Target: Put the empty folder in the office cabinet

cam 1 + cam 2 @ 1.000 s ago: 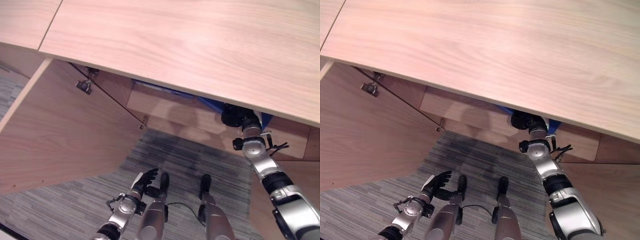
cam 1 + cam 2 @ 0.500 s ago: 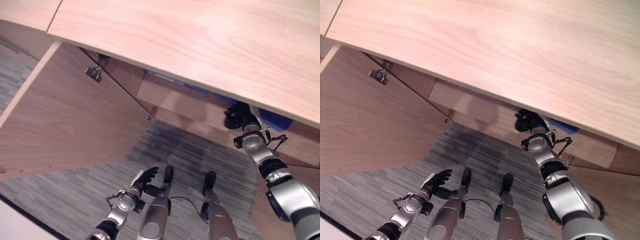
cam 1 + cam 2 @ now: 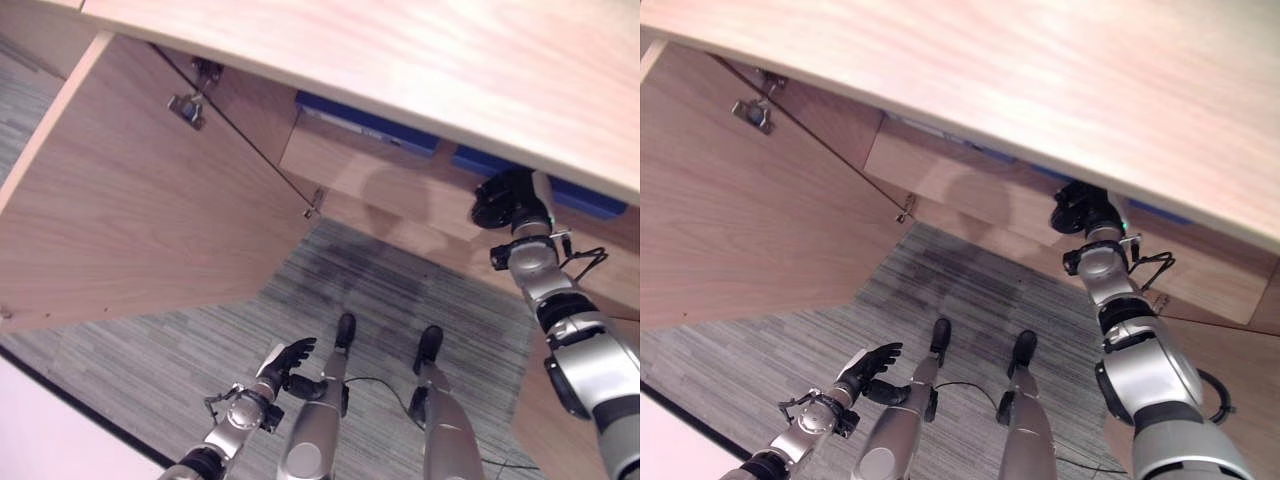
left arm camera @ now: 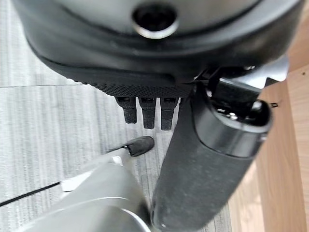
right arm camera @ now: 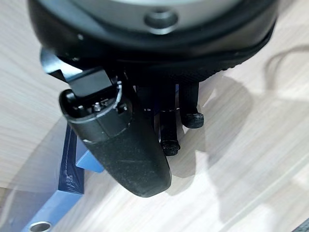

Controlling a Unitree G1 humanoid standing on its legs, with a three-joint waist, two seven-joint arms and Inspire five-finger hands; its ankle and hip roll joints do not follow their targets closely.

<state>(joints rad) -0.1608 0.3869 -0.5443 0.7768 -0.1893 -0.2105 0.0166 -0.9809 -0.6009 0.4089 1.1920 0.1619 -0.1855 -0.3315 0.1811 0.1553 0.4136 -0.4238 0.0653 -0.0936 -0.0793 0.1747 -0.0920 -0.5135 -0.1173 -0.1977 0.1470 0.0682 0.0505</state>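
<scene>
Two blue folders lie on the shelf inside the open cabinet, one to the left point(image 3: 365, 118) and one to the right point(image 3: 580, 195), both partly hidden under the cabinet's top. My right hand point(image 3: 505, 200) is at the shelf's front edge by the right one. Its fingers point(image 5: 188, 108) are closed on the right blue folder. A blue folder's corner point(image 5: 72, 164) lies just beside its thumb. My left hand point(image 3: 285, 360) hangs low above the carpet, open and empty, with its fingers point(image 4: 145, 113) straight.
The cabinet's wooden top point(image 3: 400, 50) juts out over the shelf. Its left door point(image 3: 130, 220) stands wide open, with a metal hinge point(image 3: 188, 105) near its upper end. Another wooden door point(image 3: 1240, 360) stands open at the right. Grey striped carpet point(image 3: 400, 290) covers the floor.
The whole picture has shifted, so more of the blue folders shows under the cabinet's top. My right hand has moved lower at the shelf's edge. The left hand has moved a little.
</scene>
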